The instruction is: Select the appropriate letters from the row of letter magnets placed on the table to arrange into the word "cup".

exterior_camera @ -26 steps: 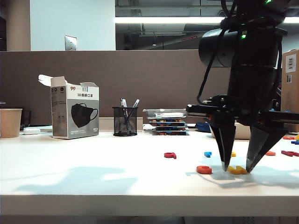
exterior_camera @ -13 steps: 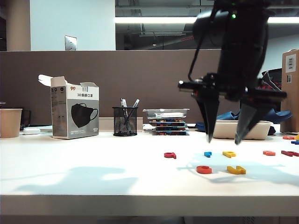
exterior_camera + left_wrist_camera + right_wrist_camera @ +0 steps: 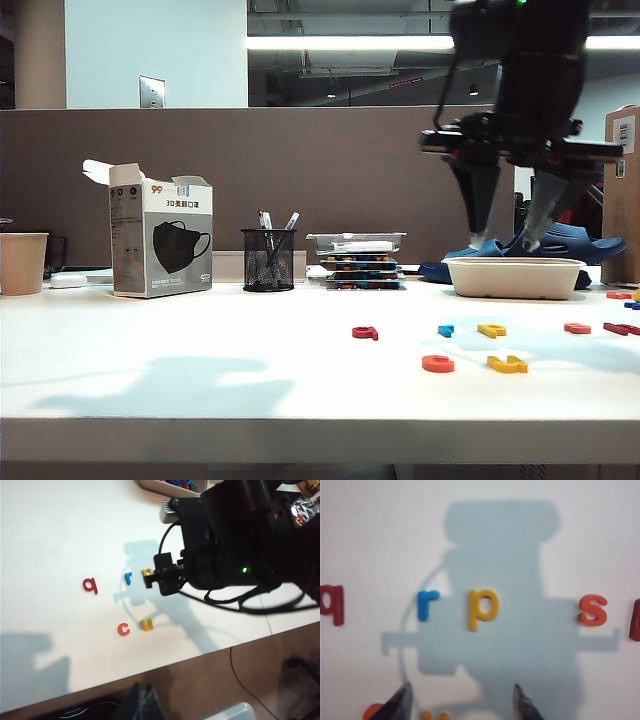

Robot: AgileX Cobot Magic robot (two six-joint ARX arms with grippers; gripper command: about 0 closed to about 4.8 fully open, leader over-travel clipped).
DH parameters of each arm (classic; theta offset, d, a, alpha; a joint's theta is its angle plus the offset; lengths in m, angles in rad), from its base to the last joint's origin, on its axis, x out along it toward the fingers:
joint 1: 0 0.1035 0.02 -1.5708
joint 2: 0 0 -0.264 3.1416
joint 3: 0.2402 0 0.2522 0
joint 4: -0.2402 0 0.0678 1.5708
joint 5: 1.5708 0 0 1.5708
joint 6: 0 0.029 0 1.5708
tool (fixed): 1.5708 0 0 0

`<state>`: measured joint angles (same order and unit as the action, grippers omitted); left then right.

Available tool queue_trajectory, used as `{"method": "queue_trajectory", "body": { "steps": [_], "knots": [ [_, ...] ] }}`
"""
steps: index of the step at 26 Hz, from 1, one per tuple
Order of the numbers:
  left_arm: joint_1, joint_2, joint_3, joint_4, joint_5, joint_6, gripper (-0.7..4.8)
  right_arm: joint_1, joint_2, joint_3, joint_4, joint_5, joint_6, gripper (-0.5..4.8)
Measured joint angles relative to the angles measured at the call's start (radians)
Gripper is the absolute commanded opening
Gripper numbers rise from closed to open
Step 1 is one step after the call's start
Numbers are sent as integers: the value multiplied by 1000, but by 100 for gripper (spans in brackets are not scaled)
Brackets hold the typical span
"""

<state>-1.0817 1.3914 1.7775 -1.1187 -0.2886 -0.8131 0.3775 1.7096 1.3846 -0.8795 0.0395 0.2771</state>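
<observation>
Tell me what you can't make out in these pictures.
- Shut left end effector: its wrist view shows only its blurred fingertips.
- Yellow "p": in the left wrist view the right arm half covers it.
- Dark red letter past the "s": cut by the right wrist frame edge, unreadable.
- Open right end effector: its wrist view shows only its fingertips.

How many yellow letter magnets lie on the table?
2. The yellow u sits in the front row beside the orange-red c; the yellow p lies in the back row between the blue r and orange s.
</observation>
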Motion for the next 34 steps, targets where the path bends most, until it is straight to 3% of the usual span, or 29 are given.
{"method": "queue_trajectory", "body": {
  "steps": [3,13,19,33,34],
  "knots": [
    [0,0,0,0,0,0,-5,-57,49,0,11,-57,-38,253],
    [0,0,0,0,0,0,-5,-56,175,10,57,-66,-116,252],
    [0,0,0,0,0,0,-5,-55,251,114,44,-66,-118,253],
    [0,0,0,0,0,0,-5,-55,299,119,19,-66,-90,251],
    [0,0,0,0,0,0,-5,-55,299,119,19,-66,-89,231]
  ]
}}
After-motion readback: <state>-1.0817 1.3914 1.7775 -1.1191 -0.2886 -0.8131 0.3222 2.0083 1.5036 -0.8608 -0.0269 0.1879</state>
